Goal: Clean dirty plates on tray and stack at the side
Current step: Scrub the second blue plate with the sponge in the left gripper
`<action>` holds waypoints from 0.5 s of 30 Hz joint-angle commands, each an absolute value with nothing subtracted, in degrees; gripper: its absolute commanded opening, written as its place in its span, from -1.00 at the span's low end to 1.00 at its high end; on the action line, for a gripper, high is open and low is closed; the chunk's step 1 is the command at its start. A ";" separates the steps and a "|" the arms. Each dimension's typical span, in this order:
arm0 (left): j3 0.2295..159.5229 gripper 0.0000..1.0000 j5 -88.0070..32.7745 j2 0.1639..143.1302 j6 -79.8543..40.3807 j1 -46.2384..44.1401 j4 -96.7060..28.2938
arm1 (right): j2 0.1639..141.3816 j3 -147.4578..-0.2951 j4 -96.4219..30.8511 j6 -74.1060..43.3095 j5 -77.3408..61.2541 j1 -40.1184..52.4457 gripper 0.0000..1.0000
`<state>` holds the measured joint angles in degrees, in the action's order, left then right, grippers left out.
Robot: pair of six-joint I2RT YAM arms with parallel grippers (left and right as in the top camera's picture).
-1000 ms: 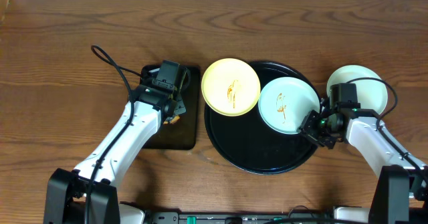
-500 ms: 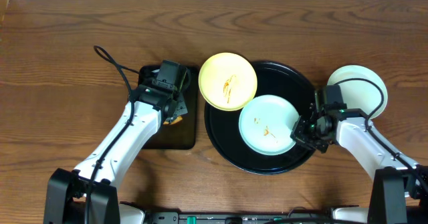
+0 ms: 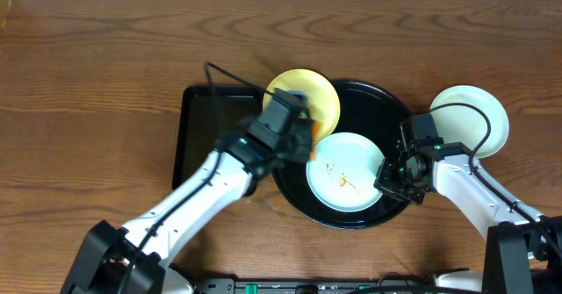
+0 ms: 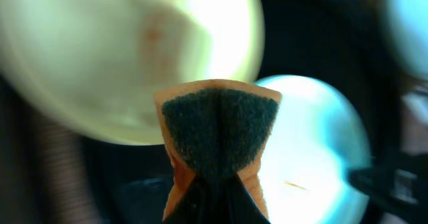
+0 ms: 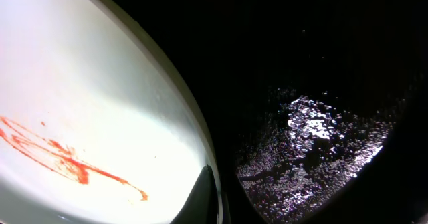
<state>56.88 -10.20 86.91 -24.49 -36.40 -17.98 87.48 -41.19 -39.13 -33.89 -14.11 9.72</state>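
Note:
A mint-blue plate [image 3: 344,184] with an orange-brown smear lies at the front of the round black tray [image 3: 369,110]. My right gripper [image 3: 391,175] is shut on its right rim; the right wrist view shows the plate [image 5: 80,117], one finger [image 5: 204,197] over its edge and the tray [image 5: 321,83]. A pale yellow plate [image 3: 323,96] overlaps the tray's back-left rim. My left gripper [image 3: 306,129] hovers between the two plates, shut on an orange sponge [image 4: 217,127] with a dark green pad. Below the sponge show the yellow plate [image 4: 120,50] and the mint plate [image 4: 314,144].
A second pale mint plate [image 3: 465,101] lies on the table right of the tray, with a cable across it and no smear visible. A smaller rectangular black tray [image 3: 211,140] sits left of the round tray. The table is dark wood.
My left arm swung right from the rectangular tray to above the round tray, carrying the sponge. My right gripper drew the mint-blue plate left and toward the front.

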 commanded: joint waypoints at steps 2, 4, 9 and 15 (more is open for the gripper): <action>56.80 -0.85 -12.03 90.26 -33.71 -41.74 -13.74 | 87.50 -40.69 -39.48 -33.82 -12.91 10.55 -0.97; 56.80 -0.85 -12.64 92.79 -38.44 -43.46 -12.08 | 87.50 -40.69 -39.48 -33.82 -12.88 10.55 -0.97; 56.80 -0.85 -23.53 99.50 -41.63 -46.70 -3.70 | 87.50 -40.69 -39.55 -33.80 -12.88 10.55 -0.97; 56.80 -0.85 -29.21 106.17 -40.80 -51.11 0.25 | 87.50 -40.69 -39.55 -33.80 -12.91 10.55 -0.97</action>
